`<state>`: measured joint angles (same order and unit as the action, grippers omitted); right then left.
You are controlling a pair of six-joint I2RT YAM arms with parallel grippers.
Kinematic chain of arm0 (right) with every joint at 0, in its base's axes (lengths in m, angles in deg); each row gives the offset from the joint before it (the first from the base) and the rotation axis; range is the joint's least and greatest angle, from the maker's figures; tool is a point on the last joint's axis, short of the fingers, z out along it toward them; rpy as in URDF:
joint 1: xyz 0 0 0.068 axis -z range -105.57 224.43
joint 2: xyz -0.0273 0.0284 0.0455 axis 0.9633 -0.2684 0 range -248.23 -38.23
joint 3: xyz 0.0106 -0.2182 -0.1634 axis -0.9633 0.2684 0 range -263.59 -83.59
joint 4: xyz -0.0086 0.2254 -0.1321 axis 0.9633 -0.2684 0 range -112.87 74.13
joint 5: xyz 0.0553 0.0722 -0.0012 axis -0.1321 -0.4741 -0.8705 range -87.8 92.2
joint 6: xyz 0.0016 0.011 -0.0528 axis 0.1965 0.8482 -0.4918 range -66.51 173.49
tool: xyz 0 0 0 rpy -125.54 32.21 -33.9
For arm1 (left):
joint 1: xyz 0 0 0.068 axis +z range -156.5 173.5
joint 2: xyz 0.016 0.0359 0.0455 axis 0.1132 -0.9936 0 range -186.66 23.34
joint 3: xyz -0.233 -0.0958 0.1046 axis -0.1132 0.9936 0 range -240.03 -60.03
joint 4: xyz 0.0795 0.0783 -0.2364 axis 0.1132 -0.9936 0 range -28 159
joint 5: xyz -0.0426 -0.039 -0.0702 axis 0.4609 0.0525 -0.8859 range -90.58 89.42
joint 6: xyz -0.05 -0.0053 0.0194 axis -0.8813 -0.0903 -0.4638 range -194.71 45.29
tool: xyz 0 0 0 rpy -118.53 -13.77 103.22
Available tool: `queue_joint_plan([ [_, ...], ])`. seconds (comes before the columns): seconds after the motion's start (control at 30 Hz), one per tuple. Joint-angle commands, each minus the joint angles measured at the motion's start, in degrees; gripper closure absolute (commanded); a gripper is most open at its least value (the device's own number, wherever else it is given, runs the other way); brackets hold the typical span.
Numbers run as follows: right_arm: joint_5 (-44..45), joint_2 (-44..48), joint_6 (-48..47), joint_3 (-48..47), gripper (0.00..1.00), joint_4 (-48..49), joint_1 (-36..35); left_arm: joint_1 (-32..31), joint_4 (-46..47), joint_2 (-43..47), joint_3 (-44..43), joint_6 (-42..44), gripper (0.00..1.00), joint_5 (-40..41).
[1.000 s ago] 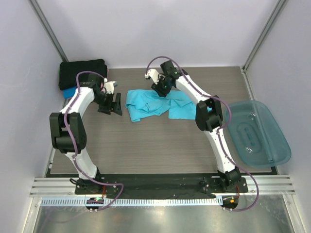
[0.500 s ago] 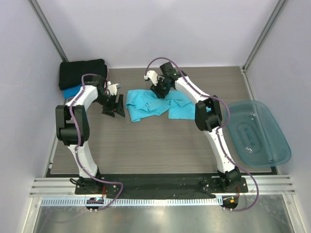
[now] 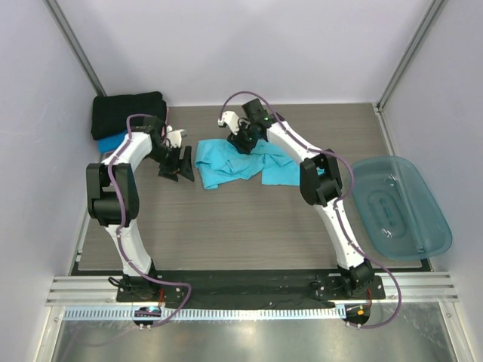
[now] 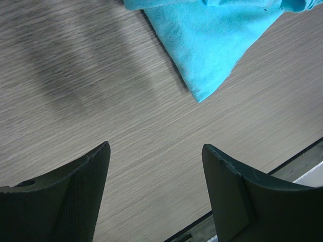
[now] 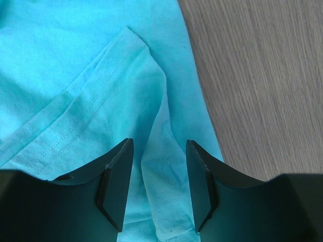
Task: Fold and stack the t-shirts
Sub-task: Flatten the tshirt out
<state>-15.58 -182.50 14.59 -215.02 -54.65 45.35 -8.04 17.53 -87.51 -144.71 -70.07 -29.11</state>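
A turquoise t-shirt (image 3: 241, 164) lies crumpled on the table's middle back. It also shows in the right wrist view (image 5: 91, 75) and, as a corner, in the left wrist view (image 4: 212, 40). My right gripper (image 3: 240, 142) is open just above the shirt's far edge, its jaws either side of a raised fold (image 5: 161, 166). My left gripper (image 3: 179, 167) is open and empty over bare wood, just left of the shirt. A folded black t-shirt (image 3: 128, 113) lies on a blue one (image 3: 112, 142) at the back left. A little of a pink-red shirt shows at the stack's edge.
A translucent teal plastic tub (image 3: 398, 207) stands at the right table edge. White walls with metal posts close in the back and sides. The table's front rail (image 3: 249, 286) runs along the arms' bases.
My right gripper has moved left along the shirt's far edge. My left arm swung its elbow in and the gripper shifted slightly toward the shirt. The shirt has barely moved.
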Motion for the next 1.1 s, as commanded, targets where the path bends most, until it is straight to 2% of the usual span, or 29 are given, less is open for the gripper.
queue_joint_plan([
  [0.0, 1.43, 3.29, 0.40, -0.05, 0.49, 2.84, -0.27, -0.39, 0.05, 1.69, -0.66, -0.51, 0.26, -0.21],
  [0.03, 1.87, 3.03, 0.40, -0.13, 0.51, 2.84, -0.36, -0.39, 0.13, 1.77, -0.74, -0.51, 0.26, -0.12],
  [0.07, 2.66, 2.68, 0.49, -0.14, 0.60, 2.75, -0.36, -0.39, 0.13, 1.86, -0.83, -0.51, 0.25, 0.06],
  [0.13, 3.36, 2.59, 0.66, -0.05, 0.70, 2.84, -0.36, -0.39, 0.05, 1.95, -0.83, -0.51, 0.25, 0.23],
  [0.17, 3.89, 2.94, 0.92, 0.04, 0.80, 2.84, -0.36, -0.39, 0.13, 1.95, -0.83, -0.43, 0.25, 0.23],
  [0.27, 5.12, 4.60, 1.72, 1.35, 0.89, 2.84, -0.28, -0.39, 0.40, 2.04, -0.39, -0.51, 0.25, 0.23],
  [0.37, 5.48, 10.22, 1.02, 6.35, 0.99, 2.93, -0.27, -0.39, 0.66, 2.04, -0.22, -0.51, 0.25, 0.06],
  [0.5, 4.95, 22.07, 0.66, 17.07, 0.99, 2.93, 0.78, -0.39, 1.19, 1.42, -0.83, -0.51, 0.25, -0.12],
  [0.63, 6.00, 35.77, -2.75, 32.42, 0.99, 2.49, 1.40, -0.39, 1.63, 0.46, -2.32, -0.60, 0.25, -1.34],
  [0.77, 6.88, 42.38, -6.19, 42.21, 0.98, 1.34, 1.40, -0.39, 1.80, -0.77, -3.55, -0.87, 0.26, -1.79],
  [0.8, 6.97, 42.84, -6.02, 43.79, 0.95, 1.52, 1.40, -0.39, 1.72, -1.38, -3.82, -0.95, 0.26, -1.88],
  [0.83, 6.97, 42.75, -5.58, 43.72, 0.89, 1.87, 1.40, -0.31, 1.72, -1.65, -4.08, -1.04, 0.26, -1.96],
  [0.87, 6.88, 41.19, -5.06, 43.11, 0.71, 2.31, 1.31, -0.39, 1.54, -2.00, -4.69, -1.22, 0.26, -2.22],
  [0.9, 6.97, 39.95, -3.22, 41.98, 0.64, 2.66, 1.39, -0.39, 1.45, -2.35, -4.96, -1.39, 0.26, -2.49],
  [0.97, 7.06, 34.79, -1.37, 36.45, 0.57, 3.01, 1.40, -0.39, 1.54, -2.44, -4.79, -2.27, 0.25, -3.54],
  [1.07, 7.23, 29.15, 0.57, 28.62, 0.57, 3.10, 1.40, -0.91, 3.73, -2.09, -3.91, -4.38, 0.26, -7.05],
])
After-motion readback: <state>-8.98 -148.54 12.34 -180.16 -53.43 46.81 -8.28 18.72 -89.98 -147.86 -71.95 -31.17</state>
